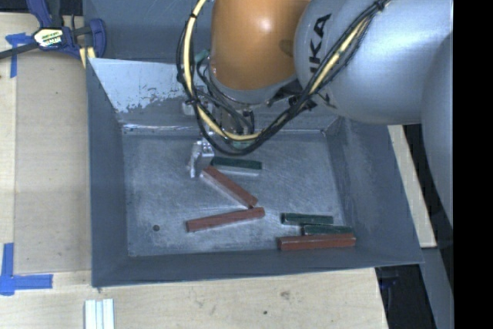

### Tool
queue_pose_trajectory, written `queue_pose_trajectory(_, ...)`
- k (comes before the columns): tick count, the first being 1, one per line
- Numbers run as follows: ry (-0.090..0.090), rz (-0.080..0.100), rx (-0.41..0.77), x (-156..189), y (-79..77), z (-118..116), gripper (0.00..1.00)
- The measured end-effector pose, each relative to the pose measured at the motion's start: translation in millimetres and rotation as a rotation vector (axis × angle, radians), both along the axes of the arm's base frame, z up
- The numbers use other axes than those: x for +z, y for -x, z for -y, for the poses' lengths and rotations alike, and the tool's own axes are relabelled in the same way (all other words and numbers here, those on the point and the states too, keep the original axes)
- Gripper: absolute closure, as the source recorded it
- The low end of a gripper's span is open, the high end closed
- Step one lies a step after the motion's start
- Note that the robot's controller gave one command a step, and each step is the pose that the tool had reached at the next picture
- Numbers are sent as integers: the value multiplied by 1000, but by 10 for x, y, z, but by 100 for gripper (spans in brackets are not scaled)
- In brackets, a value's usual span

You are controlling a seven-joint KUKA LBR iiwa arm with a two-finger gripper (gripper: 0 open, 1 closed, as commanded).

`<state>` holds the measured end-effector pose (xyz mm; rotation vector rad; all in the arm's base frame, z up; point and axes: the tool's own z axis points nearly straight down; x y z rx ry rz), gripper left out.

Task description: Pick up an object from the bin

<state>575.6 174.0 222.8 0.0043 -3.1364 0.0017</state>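
Note:
My gripper hangs low over the far middle of the bin, one silvery fingertip showing below the orange cover. Right beside the fingertip lies a dark green bar, and just under it a reddish-brown bar runs diagonally toward the front right. Another reddish-brown bar lies nearly flat in front of that one, touching its lower end. Nothing shows between the fingers.
At the front right of the bin lie two short dark green bars and a long reddish-brown bar. The arm and its orange cover hang over the back of the bin.

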Motion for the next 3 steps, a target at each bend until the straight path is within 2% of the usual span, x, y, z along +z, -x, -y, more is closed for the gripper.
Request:
queue_pose_trajectory(1,-2,8,-2,47,-17,4,0)
queue_pose_trajectory(2,-4,15,101,-204,102,158,0)
queue_pose_trajectory(3,-2,12,189,-824,155,320,0)
